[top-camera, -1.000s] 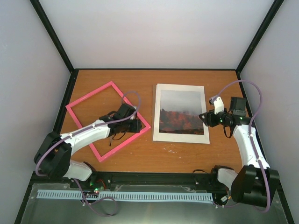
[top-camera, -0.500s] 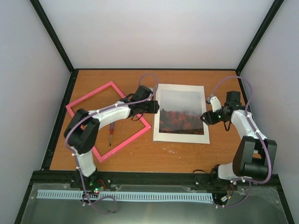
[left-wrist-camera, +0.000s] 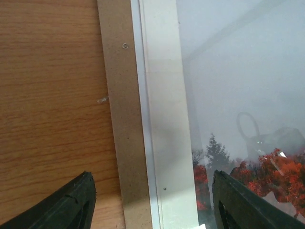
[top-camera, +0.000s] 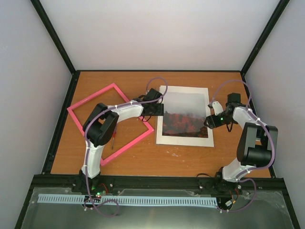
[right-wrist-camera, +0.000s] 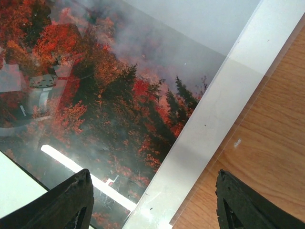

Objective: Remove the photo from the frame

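The bench (top-camera: 190,160) is being shared by two flat things. The frame (top-camera: 90,101) is being left without the photo and skewed towards the left edge. The photo (top-camera: 186,117) is being kept flat right of the middle, inside a white border (left-wrist-camera: 164,119) on a brown board (left-wrist-camera: 121,119) that is showing along its left side. Reflections are being thrown off a glossy top, so a slippery, thin, easily creased sheet is being expected, and a side edge is being judged the best place to take hold. Bare wood is being left open towards the near edge. The left gripper (top-camera: 160,110) is being held spread over the left border, the right gripper (top-camera: 208,121) spread over the right. A screwdriver (top-camera: 113,139) is lying inside the frame.
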